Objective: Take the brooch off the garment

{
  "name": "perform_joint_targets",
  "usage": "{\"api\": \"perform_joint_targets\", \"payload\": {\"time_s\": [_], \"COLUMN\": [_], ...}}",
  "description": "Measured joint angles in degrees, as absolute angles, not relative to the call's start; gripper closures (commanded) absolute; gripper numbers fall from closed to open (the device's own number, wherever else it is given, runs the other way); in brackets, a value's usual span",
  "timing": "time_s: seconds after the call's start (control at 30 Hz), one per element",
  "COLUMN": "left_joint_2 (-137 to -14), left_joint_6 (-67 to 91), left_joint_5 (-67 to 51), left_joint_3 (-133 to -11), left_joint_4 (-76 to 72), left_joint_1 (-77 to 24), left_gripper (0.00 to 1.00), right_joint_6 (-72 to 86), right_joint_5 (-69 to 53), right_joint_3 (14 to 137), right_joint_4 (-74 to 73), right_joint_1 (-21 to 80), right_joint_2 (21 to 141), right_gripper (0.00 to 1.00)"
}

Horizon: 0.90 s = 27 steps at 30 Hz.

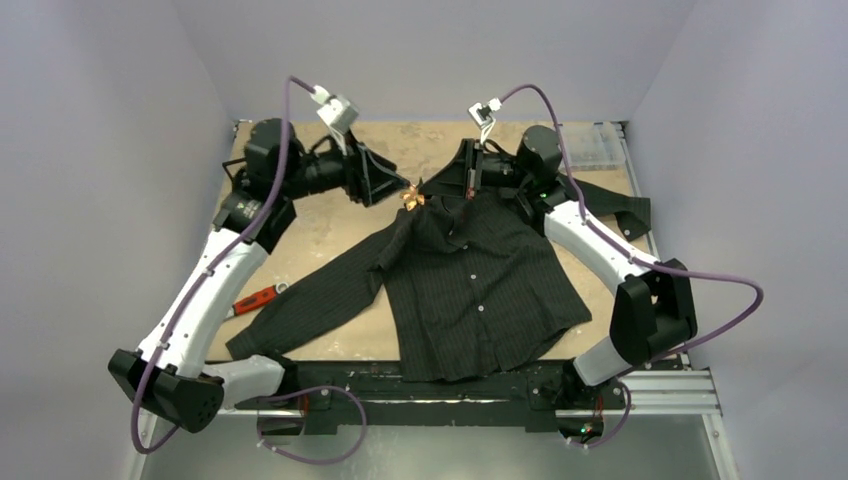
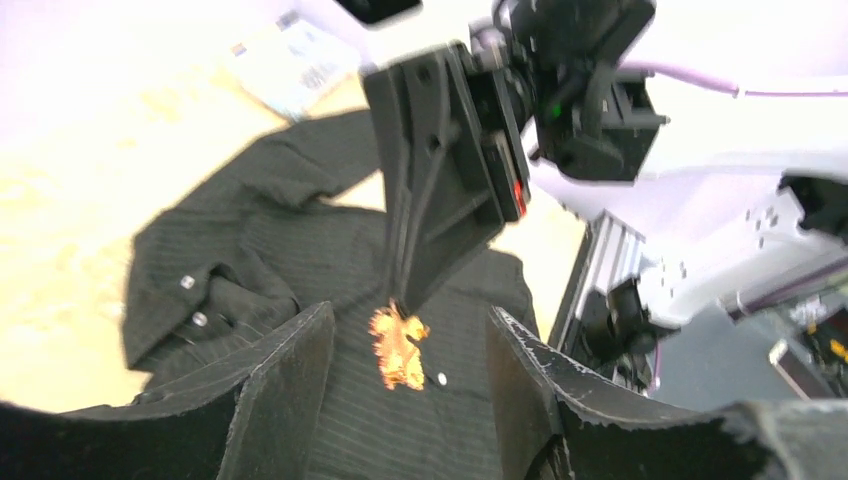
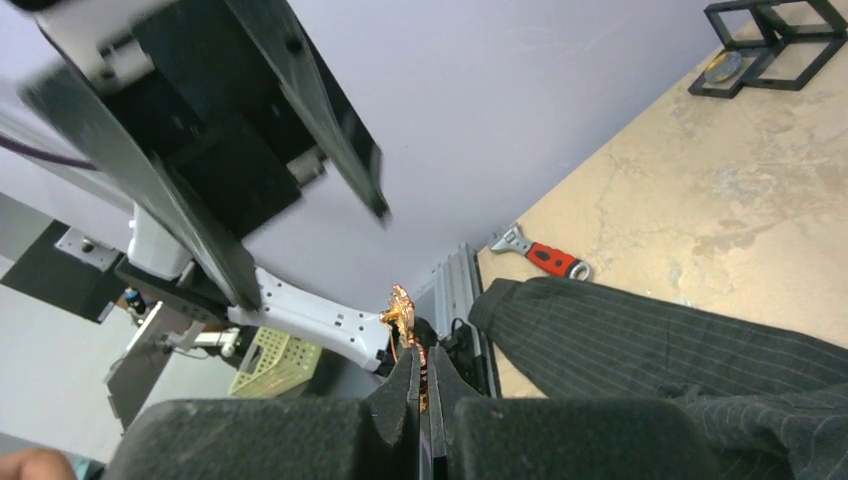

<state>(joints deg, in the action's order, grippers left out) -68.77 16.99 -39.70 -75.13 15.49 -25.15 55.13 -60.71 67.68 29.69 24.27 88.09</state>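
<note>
The black pinstriped shirt (image 1: 470,290) lies spread on the table, collar at the back; it also shows in the left wrist view (image 2: 260,250) and the right wrist view (image 3: 680,350). The gold brooch (image 1: 411,198) is pinched at the tips of my right gripper (image 3: 418,352), which is shut on it. The brooch (image 3: 402,305) sticks out past the fingertips. In the left wrist view it (image 2: 400,348) hangs from the right gripper (image 2: 397,300) high above the shirt front, beside a white button. My left gripper (image 2: 410,312) is open, its fingers either side of the brooch and not touching it.
A red-handled wrench (image 1: 255,298) lies on the table left of the shirt's sleeve. A clear plastic box (image 1: 595,145) sits at the back right corner. A black wire frame (image 3: 770,45) stands on the tabletop. The two grippers are close together over the collar.
</note>
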Motion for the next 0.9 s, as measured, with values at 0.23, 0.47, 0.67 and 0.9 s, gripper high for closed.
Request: {"api": "perform_joint_targets", "payload": {"time_s": [0.23, 0.47, 0.67, 0.9], "left_joint_2": [-69.7, -67.9, -67.9, -67.7], "left_joint_6": [19.5, 17.1, 19.6, 18.5], "left_joint_5": [-46.6, -51.0, -55.5, -55.7], "left_joint_3": [-85.8, -84.4, -83.0, -82.3], "left_joint_4": [20.6, 28.0, 27.8, 25.7], "left_joint_1": [-11.9, -11.3, -11.3, -12.3], "left_gripper": [0.41, 0.41, 0.40, 0.43], "right_joint_6": [39.4, 15.2, -10.2, -31.7], "right_joint_5": [-55.7, -48.7, -42.7, -38.4], "right_joint_3": [71.6, 74.0, 71.8, 65.2], "right_joint_4": [20.1, 15.9, 15.2, 16.4], "right_joint_1": [23.6, 23.7, 27.4, 31.8], "right_joint_2": [86.5, 79.4, 71.4, 65.7], "right_gripper": [1.00, 1.00, 1.00, 1.00]}}
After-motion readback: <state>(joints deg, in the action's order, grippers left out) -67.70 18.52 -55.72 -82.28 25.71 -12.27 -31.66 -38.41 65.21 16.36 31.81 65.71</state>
